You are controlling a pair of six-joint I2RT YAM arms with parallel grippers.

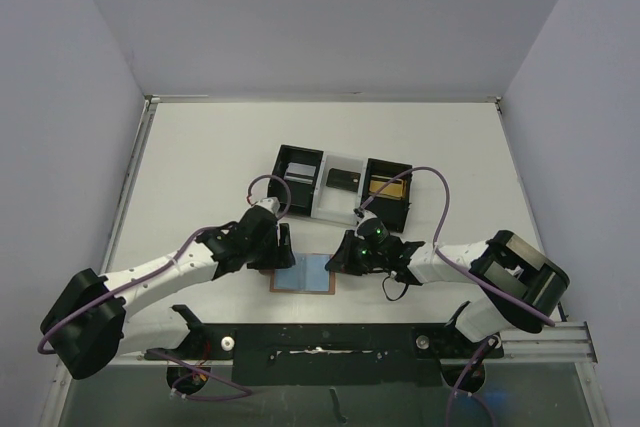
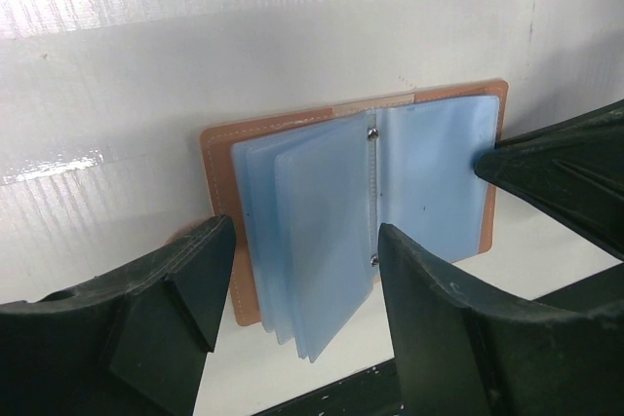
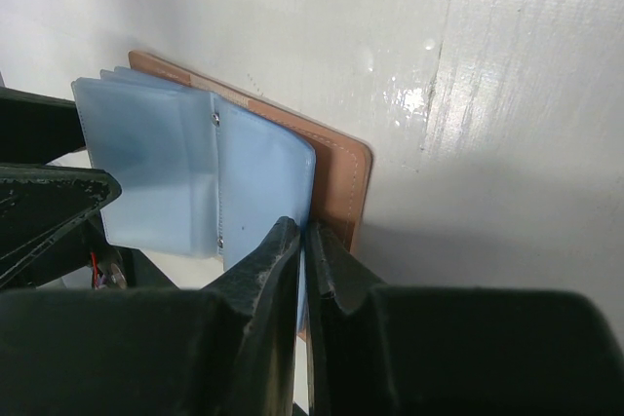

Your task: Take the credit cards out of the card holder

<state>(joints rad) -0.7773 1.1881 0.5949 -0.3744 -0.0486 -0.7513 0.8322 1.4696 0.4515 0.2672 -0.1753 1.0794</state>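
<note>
The tan card holder (image 1: 302, 274) lies open on the table, its light blue pockets up. It also shows in the left wrist view (image 2: 219, 202) and the right wrist view (image 3: 343, 177). My left gripper (image 1: 284, 252) is open and straddles the loose blue pockets on the holder's left half (image 2: 297, 284). My right gripper (image 1: 338, 259) is shut on the edge of a blue pocket on the right half (image 3: 304, 241). The silver-grey card (image 1: 299, 173), black card (image 1: 343, 179) and gold card (image 1: 387, 187) lie in the tray. No card shows in the pockets.
A black three-compartment tray (image 1: 281, 159) with a white middle stands just behind the holder. Grey walls close the table's left, right and far sides. The arm bases and a black rail (image 1: 320, 342) run along the near edge.
</note>
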